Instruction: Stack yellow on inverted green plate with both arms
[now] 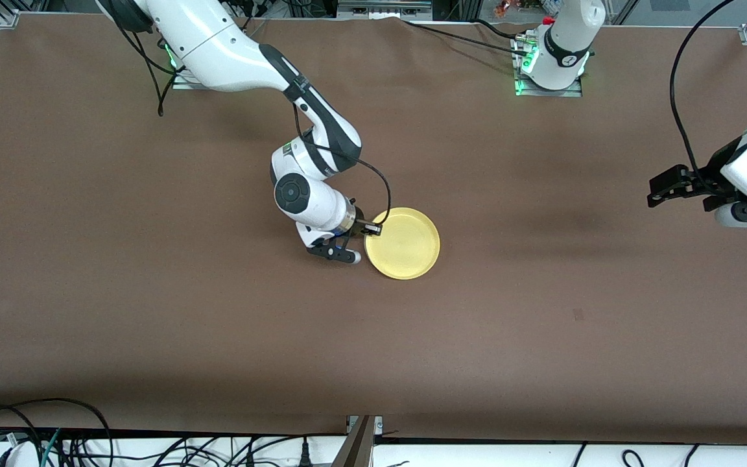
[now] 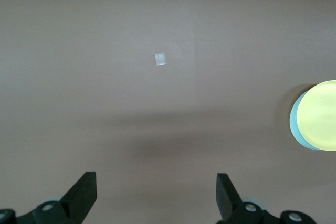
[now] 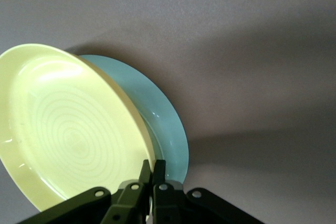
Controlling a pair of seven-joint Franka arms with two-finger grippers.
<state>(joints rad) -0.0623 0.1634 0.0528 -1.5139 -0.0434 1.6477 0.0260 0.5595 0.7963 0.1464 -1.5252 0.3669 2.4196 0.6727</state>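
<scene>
Right claw (image 3: 151, 174) pinching yellow (image 3: 68, 129) rim

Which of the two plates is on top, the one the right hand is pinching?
The yellow plate. It sits rim up over the green plate, which only peeks out beneath it. The right hand is shut on the yellow plate's rim.
</scene>
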